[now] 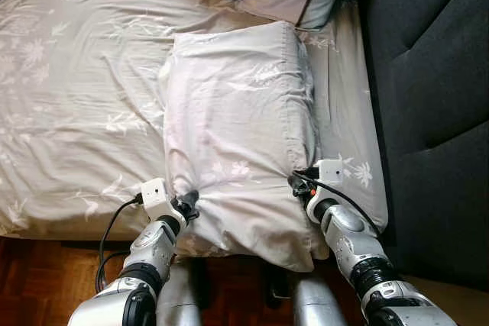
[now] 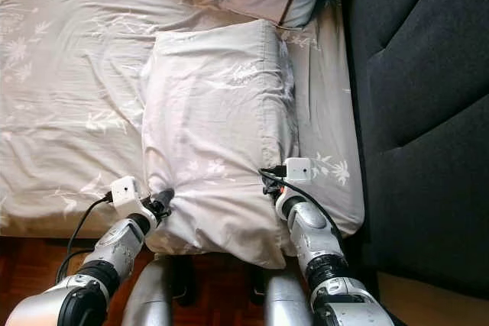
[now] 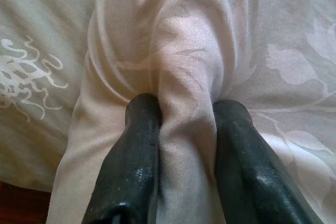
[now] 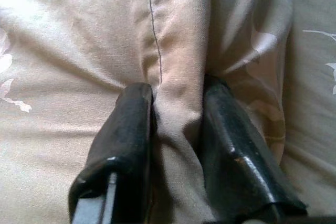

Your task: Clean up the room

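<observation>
Left gripper [image 3: 184,114]: two black fingers pinch a fold of the pale floral-patterned pillow [image 1: 237,135] at its near left corner.
Right gripper [image 4: 178,103]: clamped on a seamed fold at the pillow's near right edge.
Wrist views: fabric bunched between fingers.
Head views: pillow lies lengthwise on the beige floral bedsheet [image 1: 69,97], its near end overhanging the bed edge, beside the dark grey upholstered headboard [image 1: 435,97].
</observation>
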Controlling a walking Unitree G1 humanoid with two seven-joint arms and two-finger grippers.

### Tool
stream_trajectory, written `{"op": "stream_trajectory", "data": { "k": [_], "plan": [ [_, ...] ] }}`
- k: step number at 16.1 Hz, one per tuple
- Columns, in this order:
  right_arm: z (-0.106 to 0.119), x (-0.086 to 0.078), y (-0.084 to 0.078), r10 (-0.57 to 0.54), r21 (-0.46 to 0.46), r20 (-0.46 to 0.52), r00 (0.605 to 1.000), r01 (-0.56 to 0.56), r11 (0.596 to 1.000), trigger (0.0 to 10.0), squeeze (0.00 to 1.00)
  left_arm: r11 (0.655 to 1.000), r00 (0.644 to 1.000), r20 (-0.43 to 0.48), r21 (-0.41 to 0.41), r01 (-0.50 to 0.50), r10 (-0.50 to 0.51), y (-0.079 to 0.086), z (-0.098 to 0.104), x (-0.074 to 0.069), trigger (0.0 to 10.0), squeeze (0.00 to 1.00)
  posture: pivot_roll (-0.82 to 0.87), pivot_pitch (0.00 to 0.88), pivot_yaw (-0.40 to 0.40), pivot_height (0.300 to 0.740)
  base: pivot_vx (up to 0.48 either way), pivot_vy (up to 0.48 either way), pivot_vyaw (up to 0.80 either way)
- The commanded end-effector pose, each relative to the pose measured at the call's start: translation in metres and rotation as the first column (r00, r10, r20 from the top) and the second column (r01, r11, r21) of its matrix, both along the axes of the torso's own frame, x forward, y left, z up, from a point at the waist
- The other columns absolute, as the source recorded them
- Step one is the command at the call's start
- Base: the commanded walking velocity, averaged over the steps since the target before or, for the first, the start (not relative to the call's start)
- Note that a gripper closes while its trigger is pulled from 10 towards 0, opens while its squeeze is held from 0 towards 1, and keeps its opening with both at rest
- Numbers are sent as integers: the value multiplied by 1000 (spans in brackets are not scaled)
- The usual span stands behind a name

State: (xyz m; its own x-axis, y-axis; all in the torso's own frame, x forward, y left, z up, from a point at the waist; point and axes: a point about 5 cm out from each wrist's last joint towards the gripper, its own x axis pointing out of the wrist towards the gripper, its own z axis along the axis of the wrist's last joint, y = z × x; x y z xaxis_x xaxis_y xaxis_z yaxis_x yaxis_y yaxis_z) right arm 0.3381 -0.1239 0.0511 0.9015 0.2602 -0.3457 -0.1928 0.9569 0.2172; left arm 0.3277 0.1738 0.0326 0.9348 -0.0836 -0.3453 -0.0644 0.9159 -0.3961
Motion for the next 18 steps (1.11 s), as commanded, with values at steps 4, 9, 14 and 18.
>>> {"op": "stream_trajectory", "data": {
  "k": [4, 9, 14, 18],
  "plan": [
    [-25, -17, 9, 9, 4, -108, 994, -8, 1000, 0, 0, 999, 995, -91, -17, 37, -38, -3, -19, -14, 0, 0, -136, 378, 14, 666, 0, 0, 0],
    [-26, -16, 9, 4, -10, -104, 995, -5, 1000, 0, 0, 999, 996, -89, -40, 1, -4, 0, -19, -14, 0, 0, -110, 333, 31, 666, 0, 0, 0],
    [-21, -11, 11, -9, -12, -80, 997, 8, 1000, 0, 0, 998, 997, -69, -59, -23, 18, 3, -14, -11, 0, 0, -93, 291, 44, 666, 0, 0, 0],
    [-8, -1, 4, -55, -18, -32, 998, 55, 998, 0, 0, 998, 1000, 0, 63, -18, 18, 10, 4, 3, 314, 0, -83, 263, 59, 666, 0, 0, 0]
  ]
}}
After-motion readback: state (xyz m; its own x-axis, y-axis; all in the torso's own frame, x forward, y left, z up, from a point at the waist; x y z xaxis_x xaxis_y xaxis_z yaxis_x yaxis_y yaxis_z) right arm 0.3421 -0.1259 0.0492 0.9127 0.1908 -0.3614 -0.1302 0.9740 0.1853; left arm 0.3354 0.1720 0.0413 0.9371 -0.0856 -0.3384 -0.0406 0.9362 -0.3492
